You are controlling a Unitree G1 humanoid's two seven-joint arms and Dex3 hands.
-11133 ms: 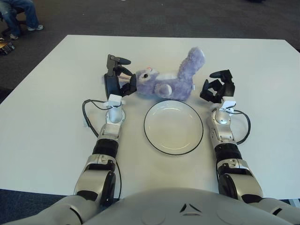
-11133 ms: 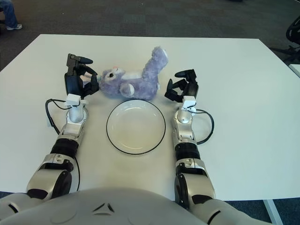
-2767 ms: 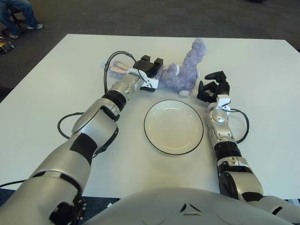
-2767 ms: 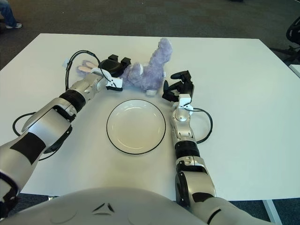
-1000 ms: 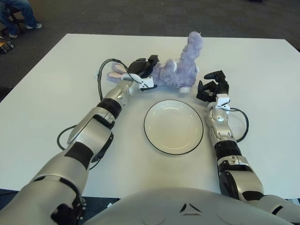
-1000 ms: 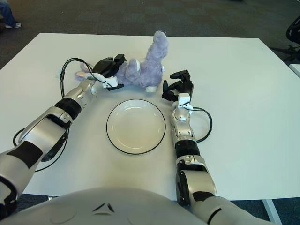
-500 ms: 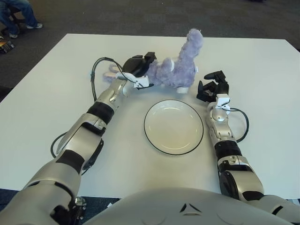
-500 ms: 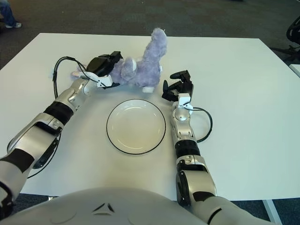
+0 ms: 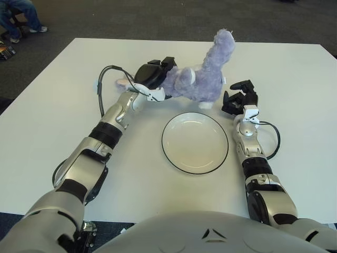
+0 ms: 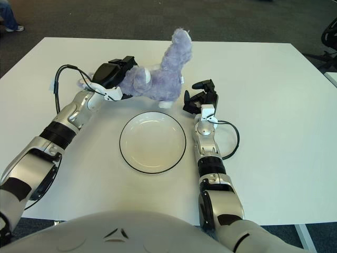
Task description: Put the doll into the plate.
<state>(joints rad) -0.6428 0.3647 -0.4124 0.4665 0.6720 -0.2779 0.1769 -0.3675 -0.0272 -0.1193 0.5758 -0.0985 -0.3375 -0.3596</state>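
Observation:
A purple plush rabbit doll [image 9: 197,79] hangs tilted just behind the white, dark-rimmed plate [image 9: 195,142], one leg pointing up. My left hand [image 9: 152,76] is shut on the doll's head end, its pink-lined ear [image 9: 122,82] sticking out to the left behind the hand. The doll's lower body sits near the plate's far rim, outside it. My right hand [image 9: 238,99] shows to the right of the doll and beyond the plate's right edge, fingers curled, holding nothing.
The white table [image 9: 47,121] spreads wide on both sides. A black cable [image 9: 101,89] loops off my left wrist, another [image 9: 274,139] off my right forearm. Dark carpet and a seated person's legs [image 9: 21,16] lie beyond the far left corner.
My left hand has carried the doll slightly right and toward the plate, lowering its head end. My right hand has stayed put.

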